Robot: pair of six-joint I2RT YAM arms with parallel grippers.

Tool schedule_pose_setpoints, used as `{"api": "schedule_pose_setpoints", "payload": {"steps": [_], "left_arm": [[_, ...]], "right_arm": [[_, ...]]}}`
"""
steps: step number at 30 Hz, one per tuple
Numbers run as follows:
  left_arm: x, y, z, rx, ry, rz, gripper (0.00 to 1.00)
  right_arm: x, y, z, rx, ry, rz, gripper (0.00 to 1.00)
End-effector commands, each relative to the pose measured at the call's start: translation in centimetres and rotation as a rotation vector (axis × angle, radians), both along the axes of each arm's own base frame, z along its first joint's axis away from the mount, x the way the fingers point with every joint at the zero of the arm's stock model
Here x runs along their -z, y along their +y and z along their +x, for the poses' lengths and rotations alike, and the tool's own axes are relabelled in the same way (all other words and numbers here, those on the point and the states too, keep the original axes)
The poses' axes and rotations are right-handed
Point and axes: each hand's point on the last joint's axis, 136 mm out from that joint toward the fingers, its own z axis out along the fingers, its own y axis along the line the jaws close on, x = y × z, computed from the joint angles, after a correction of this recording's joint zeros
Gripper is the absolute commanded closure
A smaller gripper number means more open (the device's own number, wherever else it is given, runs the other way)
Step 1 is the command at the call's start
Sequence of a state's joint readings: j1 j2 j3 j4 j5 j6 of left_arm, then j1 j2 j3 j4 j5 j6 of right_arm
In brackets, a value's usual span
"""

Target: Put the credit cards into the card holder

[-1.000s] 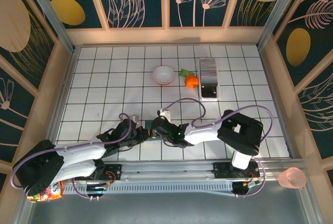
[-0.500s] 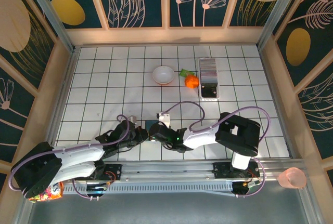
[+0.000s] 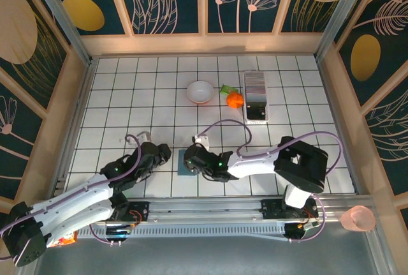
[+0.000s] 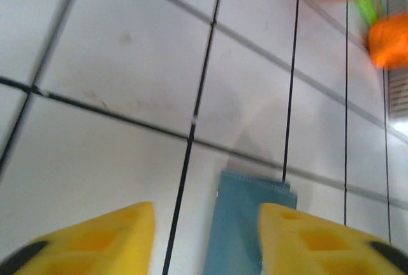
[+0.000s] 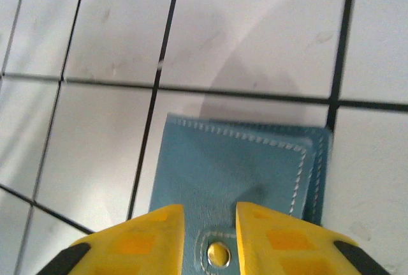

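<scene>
My two arms on the feed.
I saw white shells on the left arm (image 3: 83,196) and right arm (image 3: 255,160), black joint housings (image 3: 299,164), lilac cables (image 3: 226,122) looping alongside, and blocky yellow fingers (image 4: 95,243) with black marks on the left tool (image 4: 205,214) and right tool (image 5: 209,214).

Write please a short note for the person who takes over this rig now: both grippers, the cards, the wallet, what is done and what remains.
Left gripper: open, holding nothing, low over the table just left of the wallet.
Right gripper: fingers close together over the wallet's snap edge; I cannot tell whether it grips.
Wallet: flat on the table near the arm bases, looks folded.
Cards: none loose in view, most likely already in the wallet.
Done: cards loaded and wallet closed, as far as can be seen.
Left: leave the wallet closed on the table, draw both arms back.
</scene>
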State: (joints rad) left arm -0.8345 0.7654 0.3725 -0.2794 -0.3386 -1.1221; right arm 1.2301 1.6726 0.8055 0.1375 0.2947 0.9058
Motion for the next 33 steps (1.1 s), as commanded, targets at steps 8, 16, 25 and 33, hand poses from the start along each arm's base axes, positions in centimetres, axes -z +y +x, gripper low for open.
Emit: {"api": "schedule_pose_setpoints", "payload": {"steps": [8, 16, 25, 33], "left_arm": [[-9.9, 6.2, 6.9, -0.165, -0.32, 0.301, 0.01], [-13.2, 12.7, 10.4, -0.425, -0.469, 0.414, 0.01], [-9.7, 18.9, 8.8, -0.685, -0.516, 0.691, 0.01], [-6.8, 20.8, 9.5, -0.624, -0.525, 0.742, 0.01]], "right_arm": [[-15.2, -7.1, 7.0, 0.132, -0.312, 0.181, 0.42], [-22.4, -19.3, 11.1, 0.252, -0.761, 0.071, 0.2], [-19.6, -26.7, 13.1, 0.384, -0.889, -0.259, 0.07], [-12.2, -35.9, 13.2, 0.524, -0.851, -0.268, 0.01]]}}
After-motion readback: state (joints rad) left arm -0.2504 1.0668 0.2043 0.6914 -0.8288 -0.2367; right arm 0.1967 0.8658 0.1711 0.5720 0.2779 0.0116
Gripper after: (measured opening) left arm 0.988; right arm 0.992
